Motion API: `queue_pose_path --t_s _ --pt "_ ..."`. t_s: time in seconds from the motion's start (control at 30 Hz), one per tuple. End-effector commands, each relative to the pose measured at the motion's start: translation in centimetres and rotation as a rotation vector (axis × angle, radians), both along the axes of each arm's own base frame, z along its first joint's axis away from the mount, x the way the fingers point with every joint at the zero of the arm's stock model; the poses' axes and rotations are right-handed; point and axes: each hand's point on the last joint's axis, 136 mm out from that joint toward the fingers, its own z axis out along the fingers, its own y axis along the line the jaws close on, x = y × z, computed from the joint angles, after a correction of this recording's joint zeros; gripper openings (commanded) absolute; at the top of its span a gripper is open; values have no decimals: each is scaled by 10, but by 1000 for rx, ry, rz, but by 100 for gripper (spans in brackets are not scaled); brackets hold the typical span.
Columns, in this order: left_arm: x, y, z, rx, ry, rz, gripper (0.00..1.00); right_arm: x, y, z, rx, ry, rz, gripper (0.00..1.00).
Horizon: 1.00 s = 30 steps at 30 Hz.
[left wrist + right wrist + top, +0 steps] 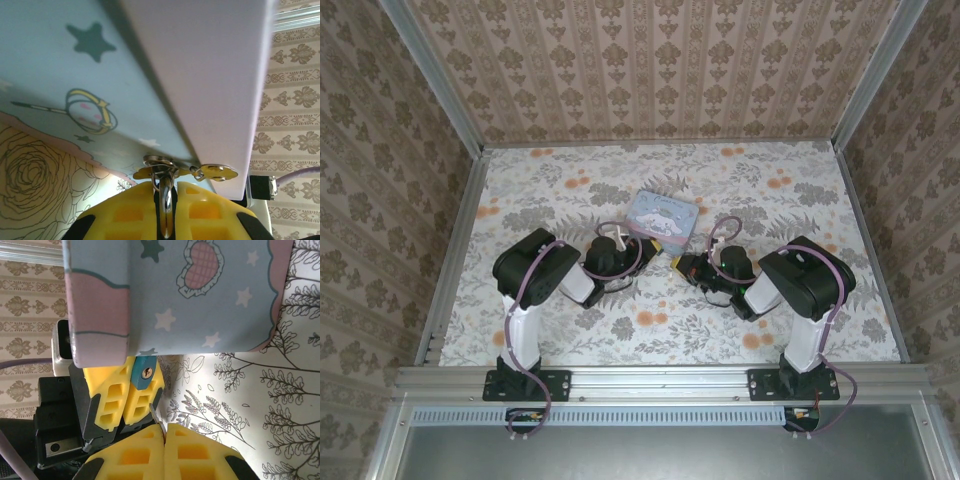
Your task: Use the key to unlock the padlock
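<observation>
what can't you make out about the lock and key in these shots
- Key: right wrist view, just a thin tip shows; the rest sits inside the shut jaws of the right gripper.
- Padlock: left wrist view, body buried between the jaws of the left gripper; shackle locked or released, cannot tell.
- Top view: both too small to find.

Tin (663, 222) pastel blue/pink w/ stars; padlock (144, 373) teal (yellow fingers (129, 456)).
</observation>
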Motion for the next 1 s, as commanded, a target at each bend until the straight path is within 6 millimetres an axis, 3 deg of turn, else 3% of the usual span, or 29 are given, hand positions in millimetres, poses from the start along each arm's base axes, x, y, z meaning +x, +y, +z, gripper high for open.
queue_pose_path --t_s 0.0,0.53,0.97 --pt "1 -11 27 -62 -46 -20 0 9 1 6 11 -27 -27 0" --pt "-4 -23 32 -80 -45 -33 0 14 0 6 16 -26 -47 0" --pt "-6 -23 25 -64 -40 -34 0 17 -6 14 9 -38 -59 0"
